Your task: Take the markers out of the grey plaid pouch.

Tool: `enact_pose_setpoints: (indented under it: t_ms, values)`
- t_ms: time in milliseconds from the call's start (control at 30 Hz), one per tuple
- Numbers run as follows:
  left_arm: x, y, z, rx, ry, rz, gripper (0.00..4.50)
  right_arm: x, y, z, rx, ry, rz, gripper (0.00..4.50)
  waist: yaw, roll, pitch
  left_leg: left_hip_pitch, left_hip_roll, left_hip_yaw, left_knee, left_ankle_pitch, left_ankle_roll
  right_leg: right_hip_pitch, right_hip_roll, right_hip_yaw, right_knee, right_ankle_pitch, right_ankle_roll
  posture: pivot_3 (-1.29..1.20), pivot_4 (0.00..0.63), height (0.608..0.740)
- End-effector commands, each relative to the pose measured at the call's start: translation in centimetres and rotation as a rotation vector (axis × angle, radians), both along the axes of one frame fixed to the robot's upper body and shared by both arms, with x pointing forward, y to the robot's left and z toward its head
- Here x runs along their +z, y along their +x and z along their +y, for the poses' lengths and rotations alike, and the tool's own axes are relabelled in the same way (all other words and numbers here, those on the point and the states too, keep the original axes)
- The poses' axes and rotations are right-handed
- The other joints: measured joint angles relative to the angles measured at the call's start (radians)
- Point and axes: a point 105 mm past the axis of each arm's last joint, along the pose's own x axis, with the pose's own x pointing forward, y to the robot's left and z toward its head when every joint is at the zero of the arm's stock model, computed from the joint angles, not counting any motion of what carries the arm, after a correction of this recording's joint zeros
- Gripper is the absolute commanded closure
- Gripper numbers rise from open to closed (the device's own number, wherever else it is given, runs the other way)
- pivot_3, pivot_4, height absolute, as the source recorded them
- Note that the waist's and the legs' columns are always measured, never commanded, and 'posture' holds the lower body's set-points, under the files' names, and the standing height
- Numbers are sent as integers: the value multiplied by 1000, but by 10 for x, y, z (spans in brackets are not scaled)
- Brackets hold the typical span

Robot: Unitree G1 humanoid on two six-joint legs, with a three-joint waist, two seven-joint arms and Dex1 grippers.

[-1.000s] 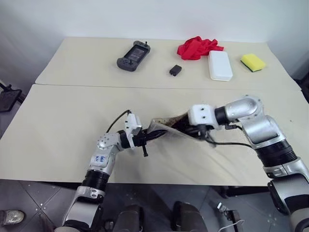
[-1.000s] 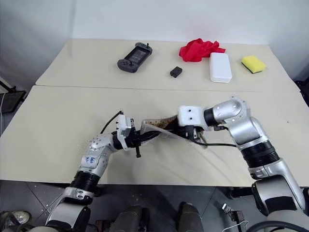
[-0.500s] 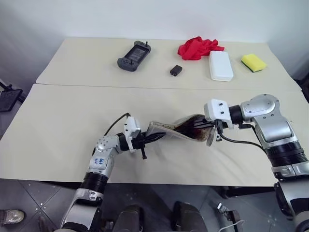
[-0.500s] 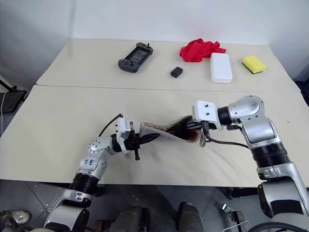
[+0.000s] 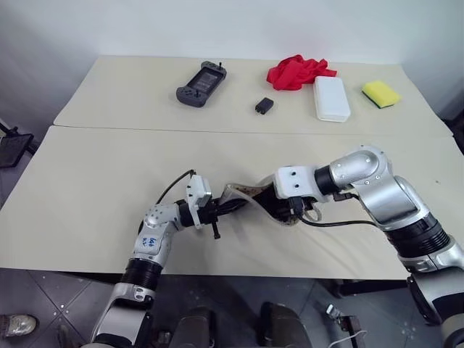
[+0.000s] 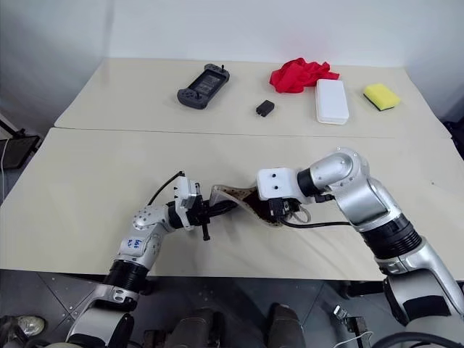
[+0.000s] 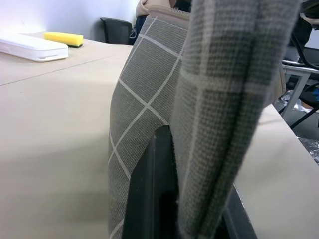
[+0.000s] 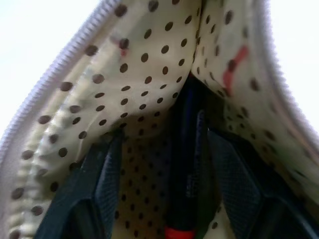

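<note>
Two beige tabletops (image 5: 109, 167) stand edge to edge, the seam running 9 to 3 o'clock across the head views; a white wall lies behind, grey tiled floor below the near edge.

The grey plaid pouch (image 5: 250, 199) is held up just above the near tabletop, about centre of the scene, mouth turned toward 3 o'clock. The left pincer (image 5: 221, 209) is clamped on the pouch's 9 o'clock end; in the left wrist view its black fingers (image 7: 149, 194) are pressed together on a fold of the grid-lined fabric.

The right pincer (image 6: 279, 210) is pushed into the pouch mouth from 3 o'clock. In the right wrist view its two fingers (image 8: 99, 184) stand apart inside the cream, brown-dotted lining, with a dark pen-shaped object (image 8: 184, 164) with a red end lying between them, not gripped. I cannot tell whether this is one of the markers; no lime-green is visible.

Far tabletop, 10 to 2 o'clock: a dark handheld game controller (image 5: 200, 83), a small black block (image 5: 263, 105), a crumpled red cloth (image 5: 297, 71), a white rectangular case (image 5: 330, 98) just beside the cloth, a yellow sponge (image 5: 380, 93).
</note>
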Motion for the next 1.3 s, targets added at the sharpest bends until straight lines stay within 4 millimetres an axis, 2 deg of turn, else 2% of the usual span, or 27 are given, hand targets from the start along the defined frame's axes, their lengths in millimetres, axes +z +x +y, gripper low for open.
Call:
enact_pose_setpoints:
  t_ms: [33,233,367,467,800,867,900,1000,1067,1133,1167,1300]
  values:
    - [9,0,-5,-12,-24,-27,4500,-9,18,7,-68,-51,-55,1695,-1,0,0,0,0,0,0,0,0,0,0,0,0,0,0,0,150,740]
    - [9,0,-4,-10,-26,-25,4500,-14,24,-5,-97,-134,-58,1695,1,0,0,0,0,0,0,0,0,0,0,0,0,0,0,0,150,740]
    - [9,1,0,2,-21,-24,4500,-5,23,-25,-70,-224,-116,2979,2,0,0,0,0,1,0,0,0,0,0,0,0,0,0,0,150,740]
    - [9,1,1,5,-20,-23,4500,0,23,-31,-63,-242,-143,3933,0,0,0,0,0,2,0,0,0,0,0,0,0,0,0,0,150,740]
    - [8,-1,2,4,-17,-17,4500,15,30,-41,-108,-142,-239,3942,0,0,0,0,0,2,0,0,0,0,0,0,-1,0,0,0,150,740]
    - [8,-2,3,4,-14,-15,4500,23,37,-43,-148,-81,-288,3942,0,0,0,0,0,2,0,0,0,0,0,0,-1,0,0,0,150,740]
    - [8,-2,3,4,-13,-13,4500,30,39,-35,-130,0,-312,3942,0,0,0,0,0,2,0,0,0,0,0,0,-1,0,0,0,150,740]
    - [8,-2,2,5,-14,-10,4500,34,24,-13,2,143,-245,3942,0,0,0,0,0,2,0,0,0,0,0,0,-1,0,0,0,150,740]
    - [8,-2,0,4,-16,-10,4500,30,11,-6,103,187,-191,3942,1,0,0,0,0,3,-1,0,0,0,0,0,-1,0,0,0,150,740]
    - [8,-2,-1,4,-19,-10,4500,23,3,-10,173,189,-152,3942,3,0,0,0,0,3,-1,0,0,1,0,-1,-2,0,0,0,150,740]
    - [9,-2,0,5,-20,-11,4500,22,5,-14,145,212,-127,3942,5,0,0,0,0,4,-1,0,0,1,0,-1,-2,0,0,0,150,740]
    - [8,-2,2,12,-19,-13,4500,32,9,-17,134,308,-121,3942,0,0,0,0,0,5,-1,0,1,1,0,-1,-3,0,1,0,150,740]
